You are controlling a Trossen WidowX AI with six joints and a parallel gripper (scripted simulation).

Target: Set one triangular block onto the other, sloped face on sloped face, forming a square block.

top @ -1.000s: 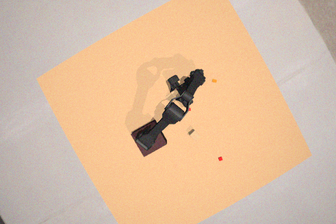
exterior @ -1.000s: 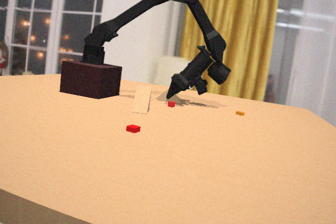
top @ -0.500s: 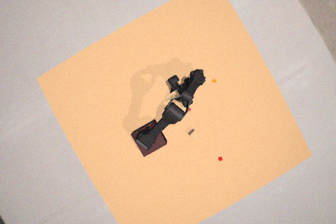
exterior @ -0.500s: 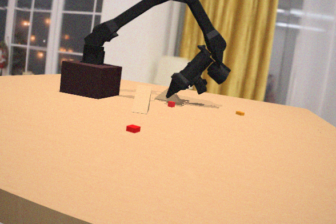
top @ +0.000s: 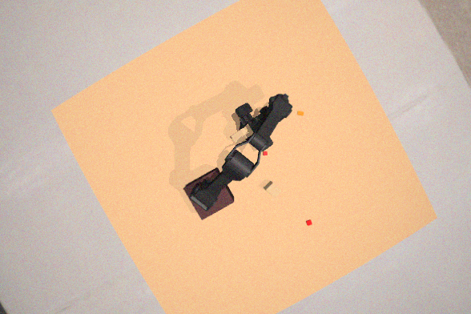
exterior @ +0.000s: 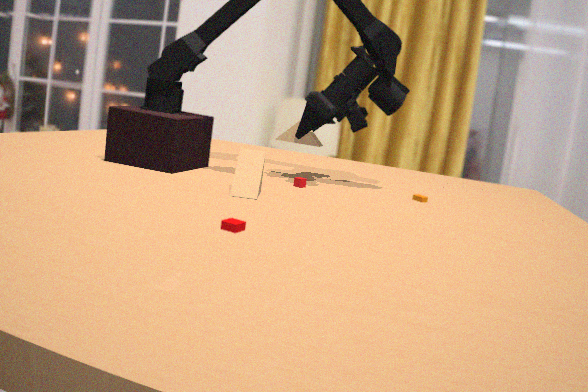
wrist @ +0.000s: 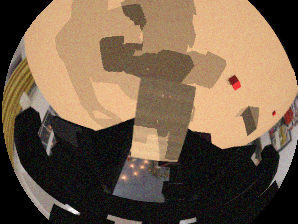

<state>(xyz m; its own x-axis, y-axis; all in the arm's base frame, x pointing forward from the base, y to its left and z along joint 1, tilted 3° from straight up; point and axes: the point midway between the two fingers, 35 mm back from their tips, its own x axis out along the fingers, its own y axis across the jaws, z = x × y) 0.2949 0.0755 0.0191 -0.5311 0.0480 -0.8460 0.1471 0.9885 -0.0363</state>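
Observation:
My gripper is shut on one pale triangular block and holds it above the table. In the exterior view its triangular end shows, peak up and wide side down, partly behind the fingertips. The arm hides part of it in the top view. The other pale triangular block rests on the table, apart from the gripper, with a pale face toward the exterior camera.
A small red block lies near the arm, below the held triangular block in the exterior view. Another red block lies farther out. An orange block lies beyond the arm's far end in the top view.

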